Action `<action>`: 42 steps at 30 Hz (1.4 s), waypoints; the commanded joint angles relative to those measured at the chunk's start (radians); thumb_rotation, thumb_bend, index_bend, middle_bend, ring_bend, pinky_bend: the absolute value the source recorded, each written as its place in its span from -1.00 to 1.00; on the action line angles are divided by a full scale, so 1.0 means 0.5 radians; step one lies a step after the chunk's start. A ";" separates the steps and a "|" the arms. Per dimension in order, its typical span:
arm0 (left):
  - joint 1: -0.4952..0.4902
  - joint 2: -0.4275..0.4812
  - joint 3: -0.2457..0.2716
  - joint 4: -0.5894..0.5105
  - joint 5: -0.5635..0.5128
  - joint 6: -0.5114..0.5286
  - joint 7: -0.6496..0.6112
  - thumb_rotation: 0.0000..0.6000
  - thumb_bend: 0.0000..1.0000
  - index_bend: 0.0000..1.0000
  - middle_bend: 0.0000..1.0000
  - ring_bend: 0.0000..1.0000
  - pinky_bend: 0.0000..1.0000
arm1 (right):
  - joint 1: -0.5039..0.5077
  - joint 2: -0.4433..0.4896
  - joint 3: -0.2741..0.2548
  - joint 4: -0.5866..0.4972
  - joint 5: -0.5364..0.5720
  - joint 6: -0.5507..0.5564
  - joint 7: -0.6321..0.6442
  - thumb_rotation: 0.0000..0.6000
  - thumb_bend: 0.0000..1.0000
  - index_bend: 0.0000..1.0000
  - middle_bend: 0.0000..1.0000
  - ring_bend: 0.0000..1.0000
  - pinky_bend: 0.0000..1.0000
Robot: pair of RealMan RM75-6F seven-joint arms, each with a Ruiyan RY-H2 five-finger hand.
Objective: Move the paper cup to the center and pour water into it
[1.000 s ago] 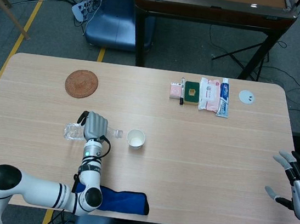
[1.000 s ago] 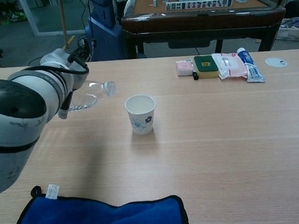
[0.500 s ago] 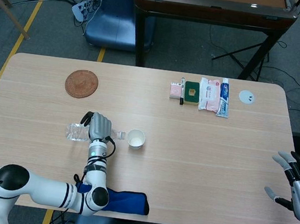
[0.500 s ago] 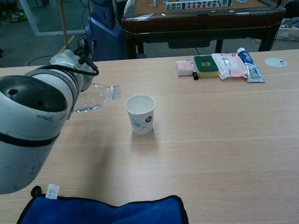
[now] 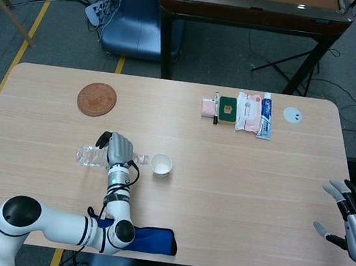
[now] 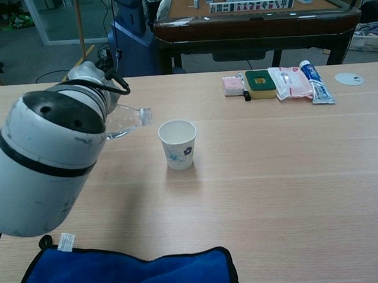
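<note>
A white paper cup [image 5: 161,164] [image 6: 177,144] with a blue flower print stands upright near the middle of the table. Just left of it my left hand [image 5: 118,149] [image 6: 90,76] grips a clear plastic water bottle [image 5: 93,156] [image 6: 127,119], lying almost on its side above the table with its neck pointing at the cup. The neck ends a short way left of the cup's rim. My right hand [image 5: 350,218] hangs open beyond the table's right edge, fingers spread, holding nothing. My left arm hides much of the bottle in the chest view.
A blue cloth [image 6: 130,276] [image 5: 144,239] lies at the near edge. A round woven coaster [image 5: 96,99] sits at far left. A pink packet [image 6: 232,85], green sponge [image 6: 260,83], wipes pack [image 6: 291,82], toothpaste tube [image 6: 314,82] and white disc [image 6: 349,78] line the far right.
My left arm has shifted slightly right, but the hand and the bottle's neck are about where they were. The cup and my right hand have stayed put.
</note>
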 commanded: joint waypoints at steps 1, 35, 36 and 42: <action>-0.013 -0.008 -0.001 0.009 -0.001 0.007 0.020 1.00 -0.86 0.34 0.64 0.07 0.07 | -0.001 0.001 0.000 -0.001 0.001 0.001 0.001 1.00 -0.90 -0.54 -0.65 -0.83 -0.45; -0.117 -0.113 -0.039 0.175 -0.003 0.066 0.256 1.00 -0.86 0.36 0.68 0.09 0.09 | -0.006 0.009 0.003 0.005 -0.003 0.016 0.029 1.00 -0.90 -0.54 -0.65 -0.83 -0.45; -0.117 -0.114 -0.044 0.173 -0.003 0.069 0.258 1.00 -0.86 0.36 0.68 0.09 0.10 | -0.006 0.009 0.002 0.005 -0.003 0.016 0.029 1.00 -0.90 -0.54 -0.65 -0.83 -0.45; -0.122 -0.117 -0.052 0.173 0.008 0.079 0.272 1.00 -0.85 0.36 0.68 0.09 0.10 | -0.005 0.010 0.002 0.002 -0.003 0.014 0.028 1.00 -0.90 -0.54 -0.65 -0.83 -0.45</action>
